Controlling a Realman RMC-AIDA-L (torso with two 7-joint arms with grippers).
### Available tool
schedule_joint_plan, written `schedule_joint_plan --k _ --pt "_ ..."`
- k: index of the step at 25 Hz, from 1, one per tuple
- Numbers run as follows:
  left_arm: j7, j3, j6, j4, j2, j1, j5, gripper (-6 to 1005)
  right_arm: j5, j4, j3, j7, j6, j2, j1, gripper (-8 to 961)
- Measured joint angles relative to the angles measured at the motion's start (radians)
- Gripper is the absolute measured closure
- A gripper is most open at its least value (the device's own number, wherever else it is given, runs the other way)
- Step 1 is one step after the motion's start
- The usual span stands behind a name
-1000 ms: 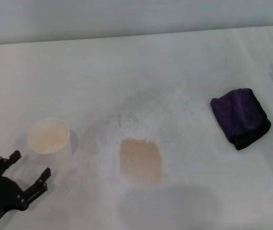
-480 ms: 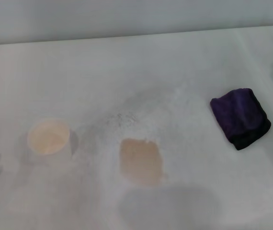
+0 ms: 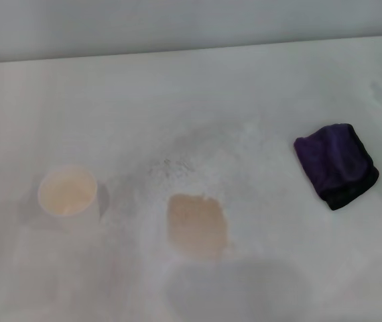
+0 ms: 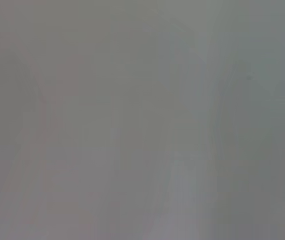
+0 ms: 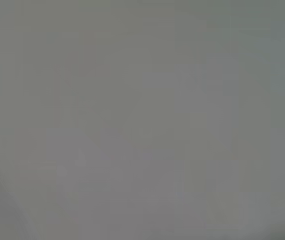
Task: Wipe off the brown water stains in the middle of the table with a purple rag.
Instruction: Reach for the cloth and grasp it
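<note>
- Neither gripper shows in the head view; both wrist views give only a flat grey blur with no fingers and no objects to make out, so whether either gripper is open or closed cannot be told.
- With no gripper in sight, the rag [image 3: 337, 165] cannot be placed against one; it can only be placed on the table [image 3: 177, 94].
- The rag lies on the right side of the table, a dark purple plush bundle with a black edge along its near, lower side. It sits flat on the surface, skewed a little, with nothing touching it.
- The stain [image 3: 197, 226] is a pale tan, roughly rectangular patch with soft edges, near the middle of the table and toward the near edge. It is well apart from the rag, to the rag's left and nearer the robot.
- A white cup [image 3: 68, 192] stands upright on the left side, about level with the stain's far edge, apart from the stain and far from the rag. Its inside looks faintly tan.
- The stain lies between the cup and the rag, closer to the cup.
- A faint speckled area marks the table just beyond the stain, and a soft grey shadow lies on the surface just in front of it.
- A pale wall runs behind the table's far edge.
</note>
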Motion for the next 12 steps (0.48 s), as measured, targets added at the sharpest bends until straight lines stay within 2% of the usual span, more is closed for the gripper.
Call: schedule_joint_plan --k 2,5,8,12 --pt "0.015 0.000 -0.005 0.003 0.002 -0.016 -0.002 122 -0.167 -0.073 -0.003 0.168 0.016 -0.025 0.016 215" --pt "0.034 -0.001 -0.009 0.012 0.002 -0.032 -0.003 122 -0.361 -0.186 -0.009 0.384 0.086 -0.046 0.038 215" --pt "0.041 -0.002 -0.010 0.015 0.001 -0.043 -0.012 122 -0.545 -0.318 -0.015 0.538 0.177 -0.046 0.061 215" --pt "0.042 -0.002 -0.017 0.021 0.002 -0.059 -0.030 122 -0.814 -0.503 -0.059 0.726 0.327 -0.031 0.115 216"
